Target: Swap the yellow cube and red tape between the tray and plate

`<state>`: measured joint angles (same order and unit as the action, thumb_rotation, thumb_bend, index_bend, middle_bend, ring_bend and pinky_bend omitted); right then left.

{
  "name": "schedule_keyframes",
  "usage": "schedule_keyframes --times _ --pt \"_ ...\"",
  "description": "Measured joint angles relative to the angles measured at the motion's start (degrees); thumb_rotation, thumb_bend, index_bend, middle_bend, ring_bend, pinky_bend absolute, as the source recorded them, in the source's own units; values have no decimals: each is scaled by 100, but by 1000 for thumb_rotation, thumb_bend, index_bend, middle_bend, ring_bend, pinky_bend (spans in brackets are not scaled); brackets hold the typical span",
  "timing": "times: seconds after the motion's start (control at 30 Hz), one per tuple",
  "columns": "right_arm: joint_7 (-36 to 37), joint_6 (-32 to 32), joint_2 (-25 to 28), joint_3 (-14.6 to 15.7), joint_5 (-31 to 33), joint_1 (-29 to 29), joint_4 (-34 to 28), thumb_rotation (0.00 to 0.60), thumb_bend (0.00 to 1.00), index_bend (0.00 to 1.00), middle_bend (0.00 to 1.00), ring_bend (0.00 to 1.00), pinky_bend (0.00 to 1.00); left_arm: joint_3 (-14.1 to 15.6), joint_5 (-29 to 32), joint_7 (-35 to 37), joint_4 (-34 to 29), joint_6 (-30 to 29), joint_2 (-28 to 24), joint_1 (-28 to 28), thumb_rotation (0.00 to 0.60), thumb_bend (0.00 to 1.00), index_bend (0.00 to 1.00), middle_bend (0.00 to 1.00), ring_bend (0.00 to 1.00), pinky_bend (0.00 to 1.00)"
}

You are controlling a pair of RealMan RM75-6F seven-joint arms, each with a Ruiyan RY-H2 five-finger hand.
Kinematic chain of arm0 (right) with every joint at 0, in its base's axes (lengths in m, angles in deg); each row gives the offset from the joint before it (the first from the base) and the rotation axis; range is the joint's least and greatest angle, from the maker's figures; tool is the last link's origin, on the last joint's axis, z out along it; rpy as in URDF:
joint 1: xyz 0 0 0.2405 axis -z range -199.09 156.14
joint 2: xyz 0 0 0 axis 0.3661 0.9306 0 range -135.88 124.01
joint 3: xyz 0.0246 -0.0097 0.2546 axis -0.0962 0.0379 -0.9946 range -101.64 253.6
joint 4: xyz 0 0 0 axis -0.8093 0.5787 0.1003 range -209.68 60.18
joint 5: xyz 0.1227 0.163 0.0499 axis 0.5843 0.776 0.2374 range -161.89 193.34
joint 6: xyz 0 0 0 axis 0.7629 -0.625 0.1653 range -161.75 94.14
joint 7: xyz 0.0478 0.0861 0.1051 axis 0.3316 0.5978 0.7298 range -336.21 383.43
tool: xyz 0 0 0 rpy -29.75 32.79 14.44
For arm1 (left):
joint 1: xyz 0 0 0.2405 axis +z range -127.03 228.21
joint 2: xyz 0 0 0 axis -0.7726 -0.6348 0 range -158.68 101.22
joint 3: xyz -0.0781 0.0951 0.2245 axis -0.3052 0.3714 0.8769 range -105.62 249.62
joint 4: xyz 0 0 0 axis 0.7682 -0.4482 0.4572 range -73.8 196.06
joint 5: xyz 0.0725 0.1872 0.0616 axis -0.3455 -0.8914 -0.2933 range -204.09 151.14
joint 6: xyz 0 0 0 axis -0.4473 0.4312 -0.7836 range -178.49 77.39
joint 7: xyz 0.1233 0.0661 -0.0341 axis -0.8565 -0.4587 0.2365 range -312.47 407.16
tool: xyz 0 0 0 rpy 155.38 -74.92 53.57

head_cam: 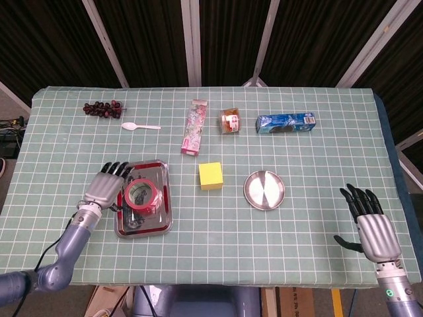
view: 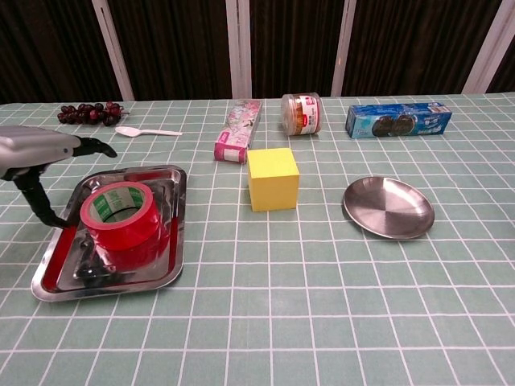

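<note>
The red tape lies flat in the steel tray at the left. The yellow cube stands on the tablecloth between the tray and the round steel plate, which holds nothing. My left hand hovers open over the tray's left edge, just left of the tape, fingers spread and thumb pointing down beside the roll. My right hand is open near the table's front right corner, far from the plate; the chest view does not show it.
Along the back lie a bunch of grapes, a white spoon, a pink box, a small jar and a blue biscuit pack. The pink box and jar sit just behind the cube.
</note>
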<state>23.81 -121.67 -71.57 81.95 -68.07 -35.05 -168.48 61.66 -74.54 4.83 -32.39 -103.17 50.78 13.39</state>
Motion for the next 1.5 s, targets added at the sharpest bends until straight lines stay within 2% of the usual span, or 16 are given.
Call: schedule_keyframes --times 0.13,0.27,0.47,0.53,0.63,0.73,0.83,1.1,1.33,1.5 --pt "-1 50 1 -85 -19 50 -7 600 142 0 0 54 0 95 -176 118 370 126 312 -206 600 0 19 23 0 98" --pt "11 107 -11 -154 -47 85 -6 600 143 0 0 54 0 186 -389 259 585 190 504 -328 600 19 28 34 0 108" --pt "43 183 -54 -266 -63 128 6 600 143 0 0 54 0 310 -560 490 737 312 640 -449 600 149 65 110 33 170" --pt "65 196 -59 -284 -90 139 1 600 143 0 0 54 0 336 -597 510 758 306 658 -466 600 218 96 162 78 208" --pt "111 215 -69 -320 -124 158 -1 600 143 0 0 60 0 356 -698 603 781 300 683 -485 600 364 175 282 184 320" --pt "174 223 -82 -366 -142 180 0 600 142 0 0 65 0 389 -879 692 833 275 713 -502 600 446 243 378 272 400" --pt "246 236 -103 -414 -145 201 6 600 143 0 0 67 0 423 -1103 787 908 195 748 -509 600 501 265 429 324 435" --pt "309 309 -131 -502 -159 254 48 600 143 0 0 68 0 401 -1367 1094 961 -12 739 -503 600 507 274 417 317 411" --pt "286 331 -130 -612 -64 315 47 600 142 0 0 71 0 227 -2108 1803 131 -401 356 -452 600 502 289 413 314 416" --pt "253 384 -135 -664 -35 333 66 600 143 0 0 70 0 105 -2426 2258 -460 -219 197 -640 600 487 285 404 314 416"
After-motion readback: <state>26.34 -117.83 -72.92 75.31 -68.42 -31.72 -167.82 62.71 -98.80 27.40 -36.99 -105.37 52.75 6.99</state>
